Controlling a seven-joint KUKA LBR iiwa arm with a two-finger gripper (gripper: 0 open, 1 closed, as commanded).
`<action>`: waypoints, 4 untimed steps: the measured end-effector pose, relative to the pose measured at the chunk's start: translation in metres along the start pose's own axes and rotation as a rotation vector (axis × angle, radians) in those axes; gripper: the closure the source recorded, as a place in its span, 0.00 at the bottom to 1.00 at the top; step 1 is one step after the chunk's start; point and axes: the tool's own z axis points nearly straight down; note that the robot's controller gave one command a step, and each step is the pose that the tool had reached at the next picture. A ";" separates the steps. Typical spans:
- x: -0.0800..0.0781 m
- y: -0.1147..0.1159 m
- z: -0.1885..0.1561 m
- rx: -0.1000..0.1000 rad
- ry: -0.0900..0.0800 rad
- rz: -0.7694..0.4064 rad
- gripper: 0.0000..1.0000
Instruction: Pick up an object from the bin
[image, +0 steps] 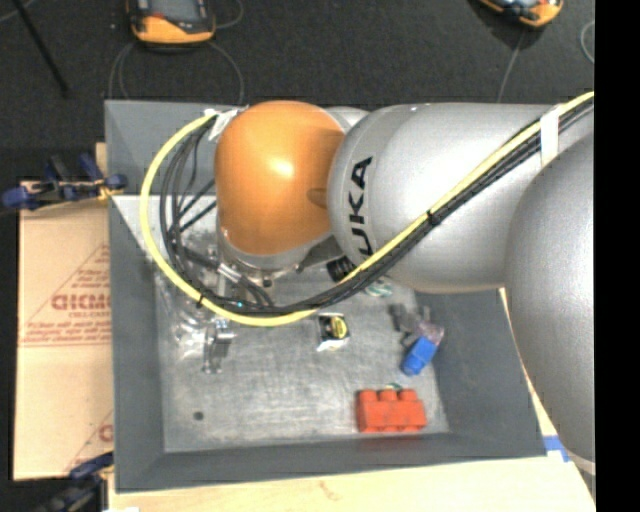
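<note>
Arm (450, 215) lettered "UKA" hangs over the bin (135, 360).

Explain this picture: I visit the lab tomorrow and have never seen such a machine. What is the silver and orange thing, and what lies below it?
The silver shape is a robot arm, reaching in from the right; the orange dome is a cover on its wrist, ringed by cables. One camera looks down from above, slightly sideways. Beneath is a grey metal bin. On its floor lie a red toy brick, a small blue piece and a small yellow-and-black thing. Whether the arm holds anything cannot be seen.
</note>
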 end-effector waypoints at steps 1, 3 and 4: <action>-0.039 -0.052 0.122 0.002 -0.001 0.218 0.00; -0.084 -0.086 0.157 -0.001 -0.019 -0.145 0.00; -0.093 -0.158 0.156 0.001 -0.018 -0.261 0.00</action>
